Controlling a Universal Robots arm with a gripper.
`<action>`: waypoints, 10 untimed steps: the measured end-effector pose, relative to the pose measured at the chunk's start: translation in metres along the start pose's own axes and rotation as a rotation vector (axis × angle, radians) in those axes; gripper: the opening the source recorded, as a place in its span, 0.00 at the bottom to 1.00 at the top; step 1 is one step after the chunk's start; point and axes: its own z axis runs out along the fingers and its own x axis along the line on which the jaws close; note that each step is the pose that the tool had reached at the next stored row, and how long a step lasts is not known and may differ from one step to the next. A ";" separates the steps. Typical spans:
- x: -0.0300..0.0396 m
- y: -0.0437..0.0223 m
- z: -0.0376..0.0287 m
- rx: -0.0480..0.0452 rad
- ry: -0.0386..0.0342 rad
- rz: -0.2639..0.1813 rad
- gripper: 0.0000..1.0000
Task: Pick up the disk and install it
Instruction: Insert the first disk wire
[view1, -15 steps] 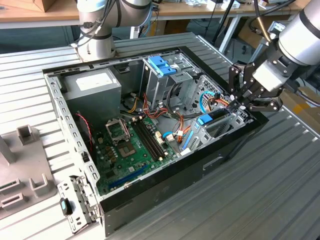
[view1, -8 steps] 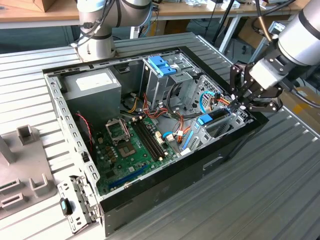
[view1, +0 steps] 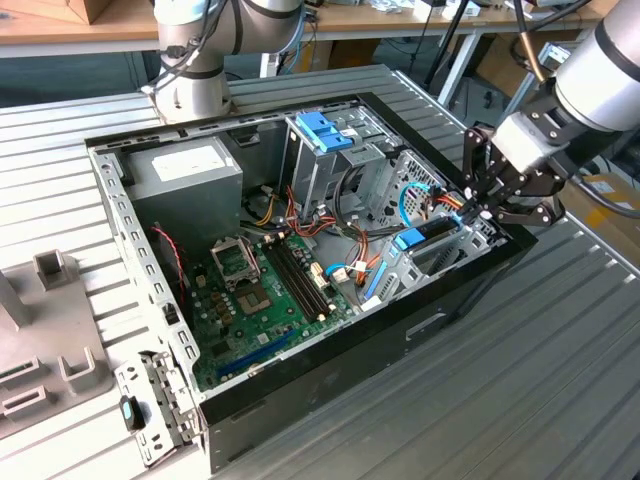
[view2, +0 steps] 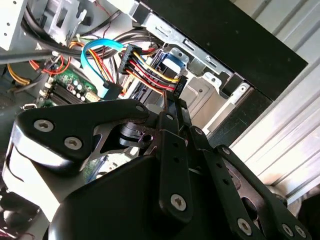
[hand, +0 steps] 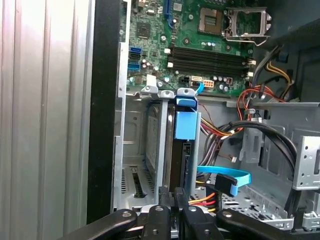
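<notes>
The disk (hand: 181, 150) stood on edge in a slot of the metal bay (hand: 135, 150) inside the open computer case (view1: 150, 270). The gripper (view1: 478, 210) hung at its rear end, fingers (hand: 172, 212) closed thin on the disk's edge.

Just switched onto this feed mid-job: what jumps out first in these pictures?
The open computer case fills the slatted metal table, its green motherboard exposed. At the case's corner on the exterior view's right, the gripper reaches down onto the disk, which stands on edge in its bay with its blue carrier frame showing. Nearby rises a tall drive cage topped by a blue clip.
</notes>
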 end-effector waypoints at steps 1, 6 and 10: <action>0.0000 0.0000 0.0000 0.0018 0.0008 0.009 0.16; 0.0000 0.0000 0.0002 0.0134 0.0059 0.069 0.16; 0.0001 0.0001 0.0003 0.0205 0.0090 0.107 0.16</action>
